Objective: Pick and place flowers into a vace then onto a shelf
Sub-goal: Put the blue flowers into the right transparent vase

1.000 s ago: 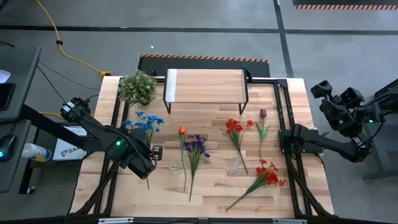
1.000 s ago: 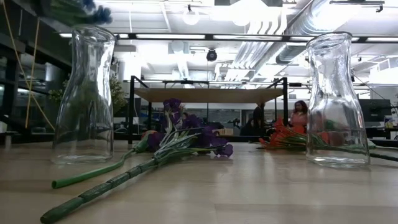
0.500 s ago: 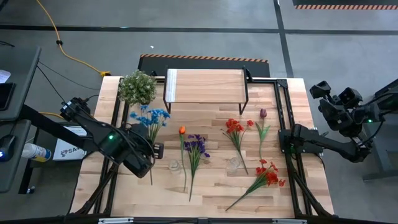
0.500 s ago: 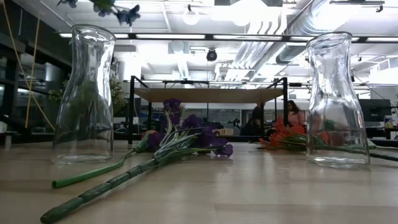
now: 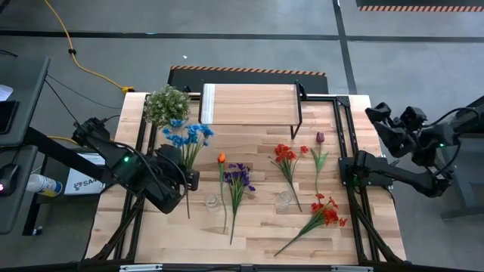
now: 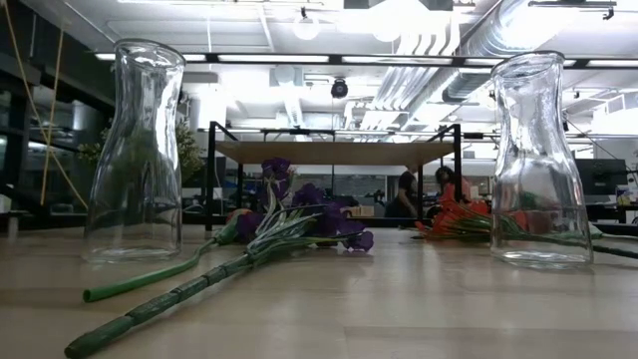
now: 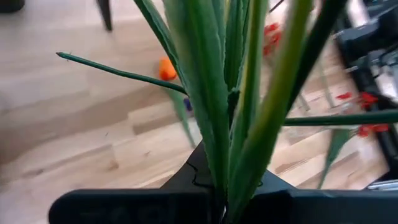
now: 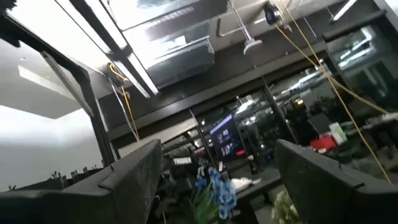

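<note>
High view: the left gripper (image 5: 184,187) sits over the left part of the table (image 5: 257,242), clamped on the stems of the blue flowers (image 5: 188,134), whose blooms reach toward the potted plant (image 5: 166,105) at the back left corner, while the stem ends stick out toward the front edge. Left wrist view confirms the grasp: the bunch of green stems and long leaves (image 7: 239,106) rises straight out from between the dark fingers (image 7: 124,205), pinched tight at their base. Still lying flat on the tabletop are the orange tulip (image 5: 221,158), just beside the purple flowers (image 5: 240,176), then a red-bloomed spray (image 5: 285,153), the dark red tulip (image 5: 319,138) and a second red spray (image 5: 326,211) toward the right front. Two clear glass vases stand on the wood, one (image 5: 213,202) near the held stems between the orange tulip and the gripper, the other (image 5: 284,199) farther right by the red spray; in the low view they appear as tall bottles, left one (image 6: 137,150) and right one (image 6: 537,160), both upright with the purple stems lying between them. The shelf (image 5: 249,103) stands at the back centre of the table, its plank top bare. The right gripper (image 5: 378,115) is raised off the table's right edge, its fingers spread apart in the right wrist view, holding nothing.
</note>
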{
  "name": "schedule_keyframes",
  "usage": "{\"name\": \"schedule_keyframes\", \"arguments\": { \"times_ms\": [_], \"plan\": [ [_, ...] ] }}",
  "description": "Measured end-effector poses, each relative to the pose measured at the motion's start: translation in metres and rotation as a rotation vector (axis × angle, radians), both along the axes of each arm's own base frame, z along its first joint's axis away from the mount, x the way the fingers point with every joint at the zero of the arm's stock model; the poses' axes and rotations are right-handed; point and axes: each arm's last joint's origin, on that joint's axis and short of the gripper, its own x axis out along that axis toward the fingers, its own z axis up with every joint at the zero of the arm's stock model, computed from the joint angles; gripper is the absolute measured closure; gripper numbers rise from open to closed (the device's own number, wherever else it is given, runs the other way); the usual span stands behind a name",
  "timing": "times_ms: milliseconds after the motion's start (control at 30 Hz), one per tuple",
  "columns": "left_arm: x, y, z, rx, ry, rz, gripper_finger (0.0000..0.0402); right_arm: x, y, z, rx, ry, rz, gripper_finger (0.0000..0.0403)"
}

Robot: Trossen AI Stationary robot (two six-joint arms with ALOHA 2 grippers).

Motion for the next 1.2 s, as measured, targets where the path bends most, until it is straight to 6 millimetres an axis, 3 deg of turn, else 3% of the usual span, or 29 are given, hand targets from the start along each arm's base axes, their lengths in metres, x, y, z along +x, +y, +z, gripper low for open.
{"name": "schedule_keyframes", "arguments": {
  "times_ms": [267,567,833,1200],
  "plan": [
    [-0.001,0.003,0.015,0.102,-0.072,-0.038,0.0362,0.004,-0.001,-0.007,0.07,0.071,0.022,0.01],
    [0.0,0.005,0.019,0.174,-0.11,-0.039,0.0362,0.013,-0.005,-0.013,0.126,0.162,0.033,0.01],
    [0.002,0.005,0.02,0.224,-0.144,-0.036,0.0362,0.044,-0.015,-0.012,0.151,0.278,0.08,0.01],
    [0.006,0.003,0.024,0.299,-0.19,-0.065,0.0362,0.09,-0.027,0.0,0.074,0.272,0.229,0.01]
  ]
}}
